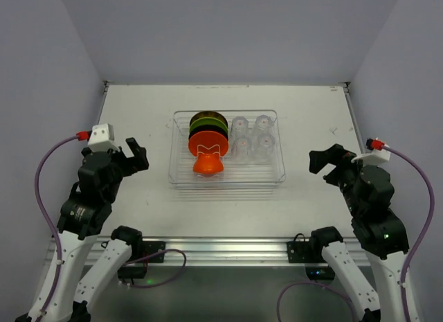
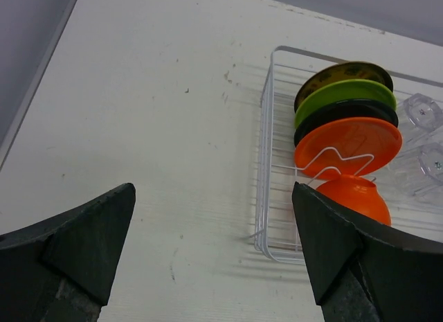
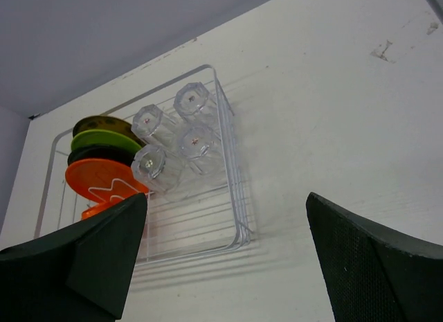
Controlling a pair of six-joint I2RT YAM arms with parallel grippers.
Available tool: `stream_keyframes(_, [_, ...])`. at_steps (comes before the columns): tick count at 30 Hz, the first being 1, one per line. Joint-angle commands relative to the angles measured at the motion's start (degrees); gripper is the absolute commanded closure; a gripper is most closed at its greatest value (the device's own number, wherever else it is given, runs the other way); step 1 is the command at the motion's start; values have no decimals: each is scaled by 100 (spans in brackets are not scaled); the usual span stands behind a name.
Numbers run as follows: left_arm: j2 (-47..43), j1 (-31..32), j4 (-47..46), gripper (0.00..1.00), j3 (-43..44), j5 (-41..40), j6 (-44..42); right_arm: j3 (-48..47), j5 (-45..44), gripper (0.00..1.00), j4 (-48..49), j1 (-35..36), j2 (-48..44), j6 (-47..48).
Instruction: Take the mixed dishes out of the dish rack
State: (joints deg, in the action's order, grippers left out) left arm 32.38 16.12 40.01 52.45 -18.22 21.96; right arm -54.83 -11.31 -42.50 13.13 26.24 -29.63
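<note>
The white dish rack (image 1: 181,176) stands mid-table. In its left half, plates stand on edge: yellow-brown (image 2: 344,73) at the back, lime green (image 2: 346,95), black (image 2: 344,114), orange (image 2: 349,143) in front. A small orange bowl (image 1: 208,165) lies before them, seen too in the left wrist view (image 2: 354,196). Several clear cups (image 1: 250,137) stand upside down in the right half. My left gripper (image 1: 131,156) is open and empty, left of the rack. My right gripper (image 1: 325,159) is open and empty, right of the rack.
The white table (image 1: 138,107) has metal strips along its sides. Grey walls enclose it on three sides. A metal rail (image 1: 221,249) with the arm bases runs along the near edge.
</note>
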Motion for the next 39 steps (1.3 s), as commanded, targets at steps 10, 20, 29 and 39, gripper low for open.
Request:
stream_keyframes(10, [-127, -39, -467, 0, -506, -718, 265, 358, -333, 1, 634, 15, -672, -1510])
stream_keyframes(20, [-74, -47, -696, 0, -613, -683, 213, 758, 611, 1, 3099, 2769, 1276, -4410])
stream_keyframes(29, [-100, -65, -714, 0, -683, -543, 195, -1493, -2480, 1, 1406, 4681, 4650, -7888])
stream_keyframes(39, [-355, -65, -766, 0, -736, -411, 186, -3183, -2297, 7, -795, 4901, 6771, -10405])
